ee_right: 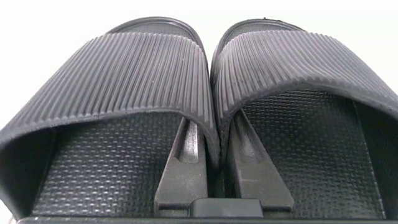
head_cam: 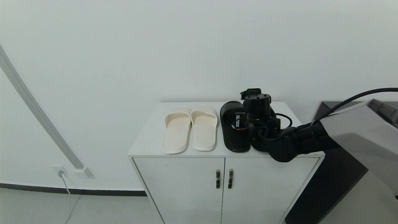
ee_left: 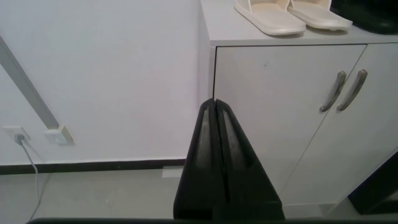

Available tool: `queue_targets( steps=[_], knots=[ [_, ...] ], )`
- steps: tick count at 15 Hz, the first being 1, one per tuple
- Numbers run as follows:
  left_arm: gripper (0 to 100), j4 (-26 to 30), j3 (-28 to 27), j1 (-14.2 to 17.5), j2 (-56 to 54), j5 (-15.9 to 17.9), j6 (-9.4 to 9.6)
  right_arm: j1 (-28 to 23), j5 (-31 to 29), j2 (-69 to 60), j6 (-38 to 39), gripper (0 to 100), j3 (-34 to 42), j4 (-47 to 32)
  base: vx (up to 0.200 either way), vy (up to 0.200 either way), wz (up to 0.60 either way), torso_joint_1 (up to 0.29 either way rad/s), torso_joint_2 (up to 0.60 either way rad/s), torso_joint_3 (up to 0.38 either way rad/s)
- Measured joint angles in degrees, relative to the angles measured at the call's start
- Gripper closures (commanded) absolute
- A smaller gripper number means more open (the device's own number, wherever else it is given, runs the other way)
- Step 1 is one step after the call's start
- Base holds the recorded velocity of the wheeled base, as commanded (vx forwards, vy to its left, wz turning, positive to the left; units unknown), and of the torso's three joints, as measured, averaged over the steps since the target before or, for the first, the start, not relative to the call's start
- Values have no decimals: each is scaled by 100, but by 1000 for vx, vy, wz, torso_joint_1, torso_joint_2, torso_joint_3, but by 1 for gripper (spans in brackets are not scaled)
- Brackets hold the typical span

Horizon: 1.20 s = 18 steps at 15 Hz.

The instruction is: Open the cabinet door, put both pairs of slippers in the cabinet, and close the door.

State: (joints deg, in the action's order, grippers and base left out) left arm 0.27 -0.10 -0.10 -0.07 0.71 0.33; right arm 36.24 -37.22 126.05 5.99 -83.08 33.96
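Black slippers are sitting on the cabinet top at 3 o'clock of the white slippers, and your right gripper is pinching their two touching inner walls, one finger inside each shoe. Your left gripper is hanging with its fingers pressed together, low and toward 8 o'clock from the door handles. You are risking a drop: both doors are looking shut, and lifting on so thin a pinch of soft rubber could let one shoe peel out while the left arm is working the handle.
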Motion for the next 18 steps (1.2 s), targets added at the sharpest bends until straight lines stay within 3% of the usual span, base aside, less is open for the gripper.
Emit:
queue_targets(
  steps=[3,6,13,18],
  knots=[
    [100,0,0,0,0,0,0,226,207,-588,4,100,560,30,0,0,0,0,0,0],
    [100,0,0,0,0,-2,0,472,822,-1480,9,100,1503,28,0,0,0,0,0,0],
    [100,0,0,0,0,0,5,841,3744,-3942,-165,100,4257,-2,0,0,0,0,0,0],
    [100,0,0,0,0,0,2,926,4055,-4551,-545,100,4863,-17,-40,0,0,0,0,0]
  ],
)
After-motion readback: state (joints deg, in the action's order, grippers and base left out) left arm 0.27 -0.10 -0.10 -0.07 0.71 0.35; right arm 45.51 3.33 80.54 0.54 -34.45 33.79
